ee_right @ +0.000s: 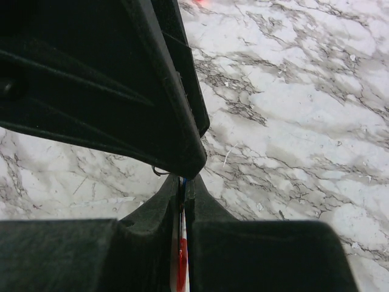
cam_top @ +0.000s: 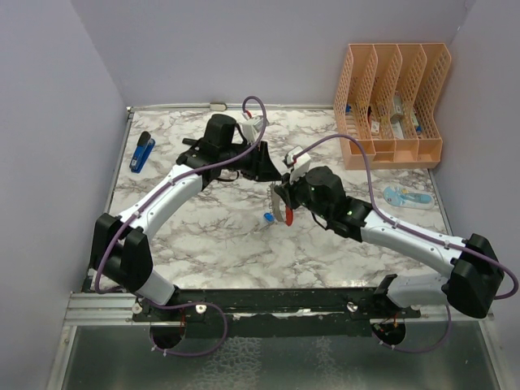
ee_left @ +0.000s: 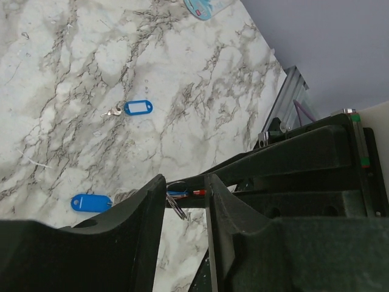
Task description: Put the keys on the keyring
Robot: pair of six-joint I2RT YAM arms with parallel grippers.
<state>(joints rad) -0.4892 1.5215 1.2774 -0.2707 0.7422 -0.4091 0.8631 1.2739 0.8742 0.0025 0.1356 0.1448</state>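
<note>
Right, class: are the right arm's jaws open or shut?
Shut on the keyring: in the right wrist view the jaws meet with its red loop pinched between them.

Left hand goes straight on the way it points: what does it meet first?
Probably the keyring just ahead, pinched in the right hand; beyond it is that arm's black body. Depth is unclear.

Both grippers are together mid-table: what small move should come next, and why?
The right gripper is shut on the keyring, and a thin part of it crosses the gap of the left gripper. Two keys lie loose on the table. So probably: close the left gripper gently on the ring to steady it before fetching a key.
</note>
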